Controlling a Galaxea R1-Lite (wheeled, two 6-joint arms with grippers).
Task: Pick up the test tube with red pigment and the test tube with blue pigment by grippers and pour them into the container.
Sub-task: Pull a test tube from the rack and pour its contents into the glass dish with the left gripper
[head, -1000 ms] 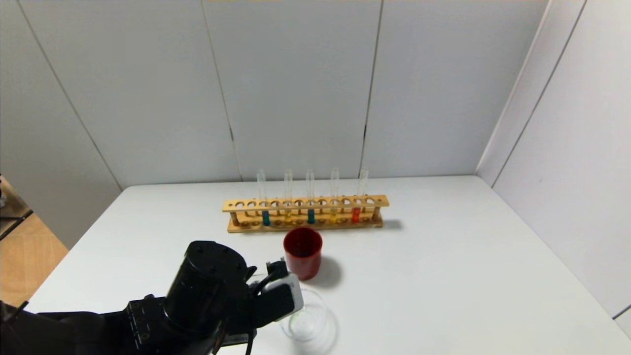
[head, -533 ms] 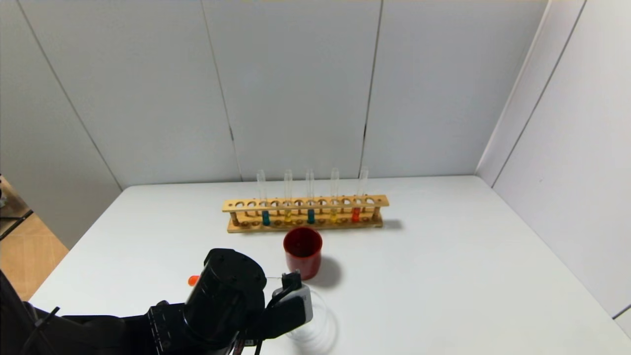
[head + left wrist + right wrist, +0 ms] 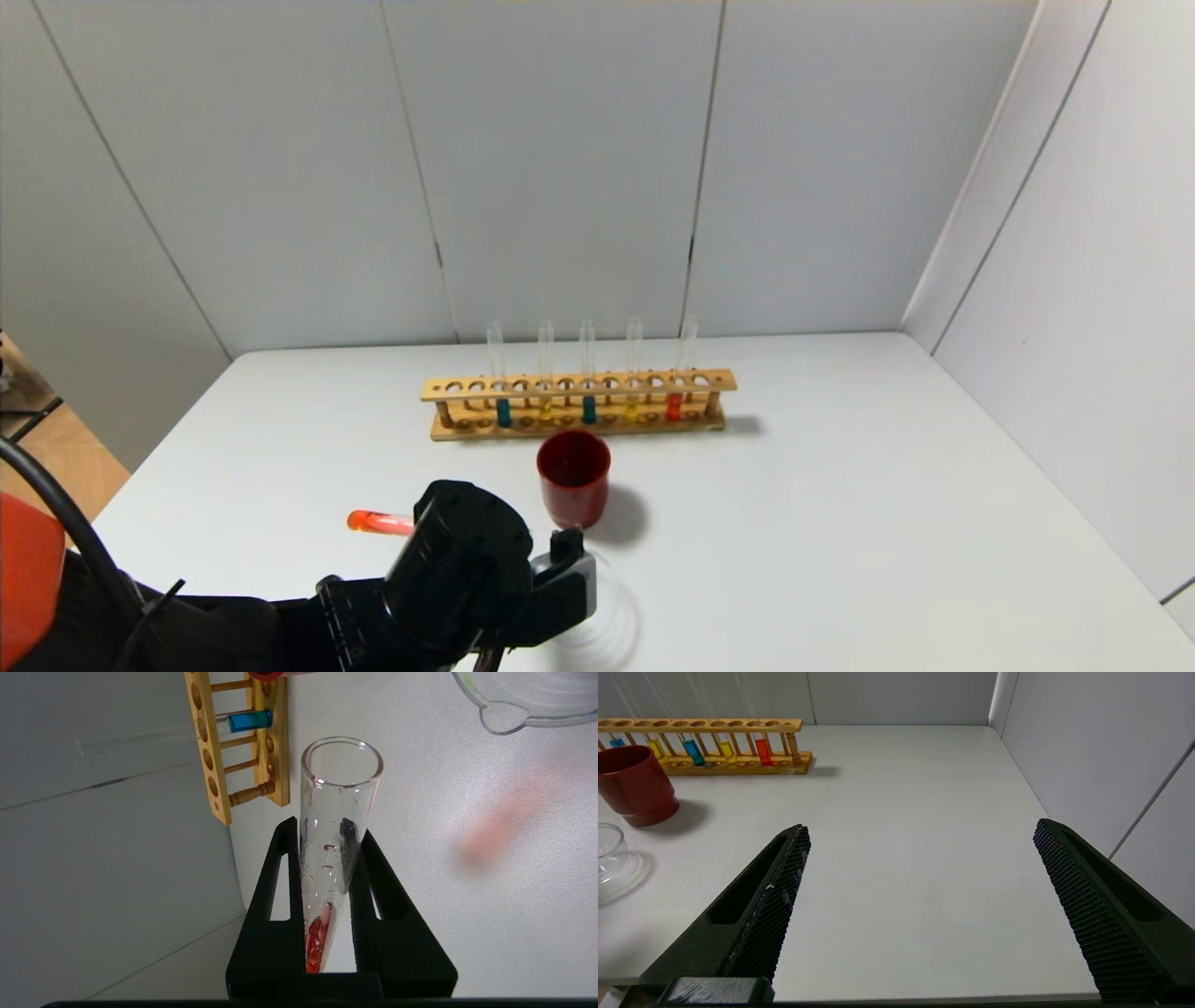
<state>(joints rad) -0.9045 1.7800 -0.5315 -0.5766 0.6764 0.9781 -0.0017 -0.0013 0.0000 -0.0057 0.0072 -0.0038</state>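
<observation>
Clear glossy glass tube [image 3: 339,812]; matt black pincer [image 3: 327,830] pads; varnished wooden rack [image 3: 577,404]; smooth matt white tabletop [image 3: 840,523].

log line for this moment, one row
left gripper: shut on red test tube, tilted near beaker | right gripper: open, idle | blue tube: racked

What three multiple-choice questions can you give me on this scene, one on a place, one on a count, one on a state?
1. The cup stands: A) behind the rack B) in front of it C) on top of it
2. Tubes in the rack: A) three B) five C) seven
3. The left gripper is: A) open B) shut on the red tube C) shut on nothing

B, the cup is nearer the robot; B, five stand upright; B, its jaws clamp the glass. The right gripper hangs open above the table.
</observation>
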